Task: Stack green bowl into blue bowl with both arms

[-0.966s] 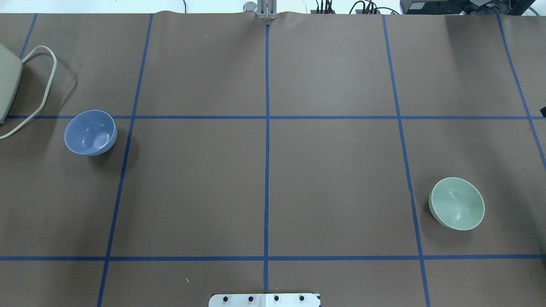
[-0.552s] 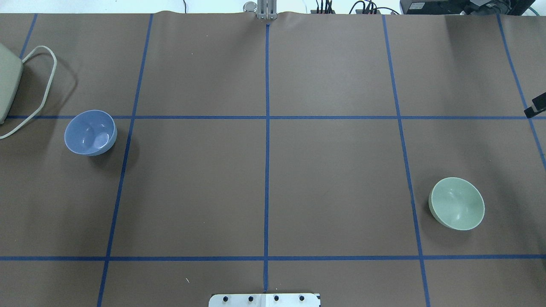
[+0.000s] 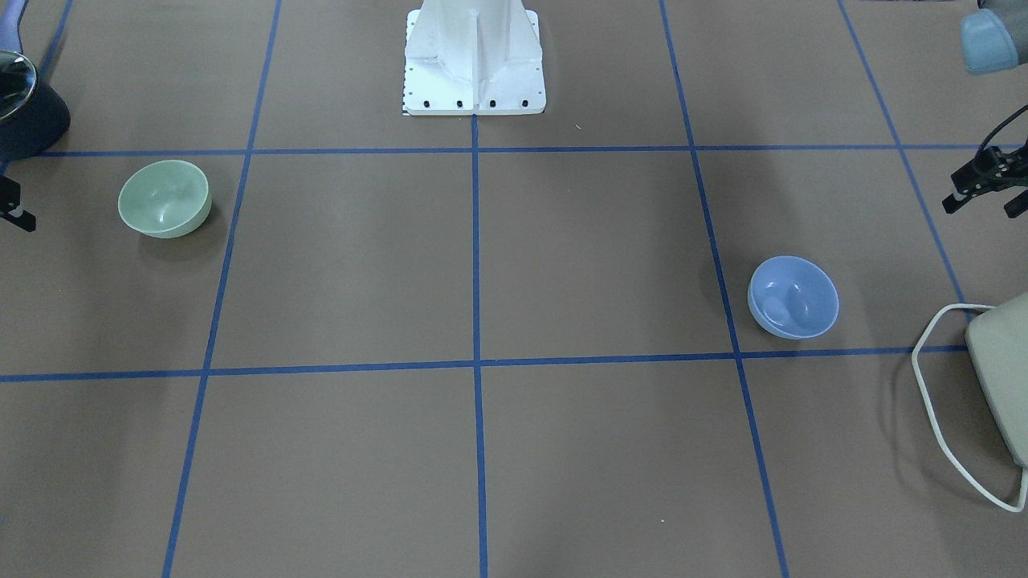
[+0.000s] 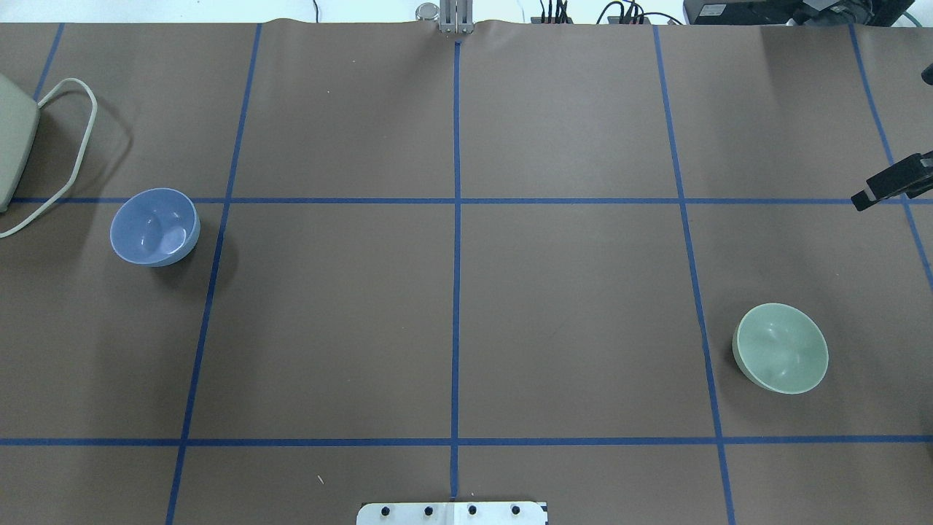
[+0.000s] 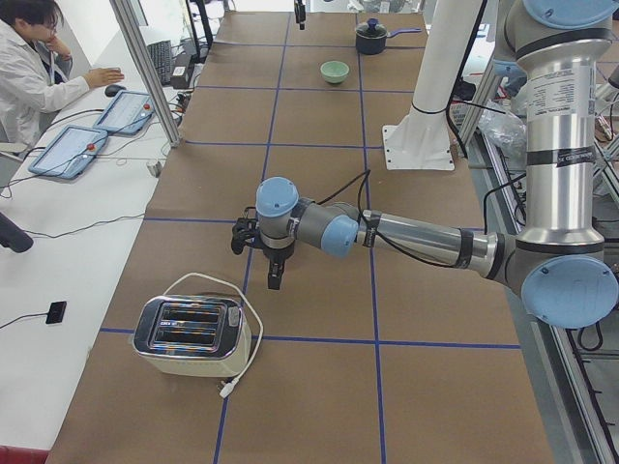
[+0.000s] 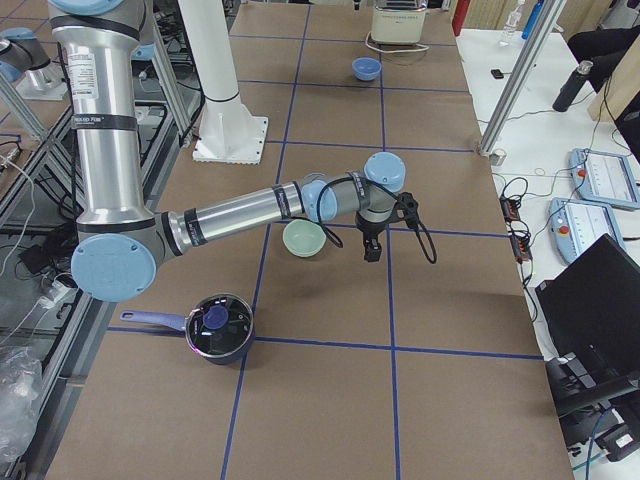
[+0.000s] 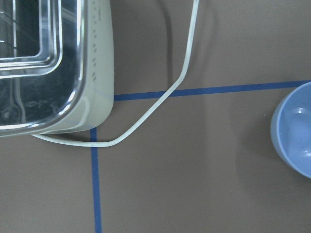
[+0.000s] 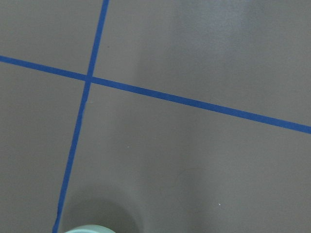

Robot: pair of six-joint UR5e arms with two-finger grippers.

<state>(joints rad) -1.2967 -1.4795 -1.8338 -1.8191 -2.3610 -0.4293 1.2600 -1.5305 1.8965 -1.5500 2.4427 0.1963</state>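
Note:
The green bowl (image 4: 780, 348) (image 3: 165, 198) stands upright and alone on the right side of the brown mat. The blue bowl (image 4: 154, 227) (image 3: 793, 296) stands upright far across on the left side; its rim (image 7: 294, 128) shows at the left wrist view's edge. My right gripper (image 4: 893, 184) hangs above the mat beyond the green bowl with its black fingers spread open. My left gripper (image 3: 981, 210) hovers between the blue bowl and the toaster, its two fingers spread apart and holding nothing.
A toaster (image 4: 11, 146) (image 5: 189, 333) with a looping white cord (image 7: 160, 97) sits at the left end near the blue bowl. A dark lidded pot (image 6: 218, 325) stands at the right end. The white base column (image 3: 474, 56) is mid-table at my side. A person (image 5: 29, 77) sits at a side desk.
My right gripper's finger has come further into the overhead view from the right edge, moving leftward. Both bowls stay where they were.

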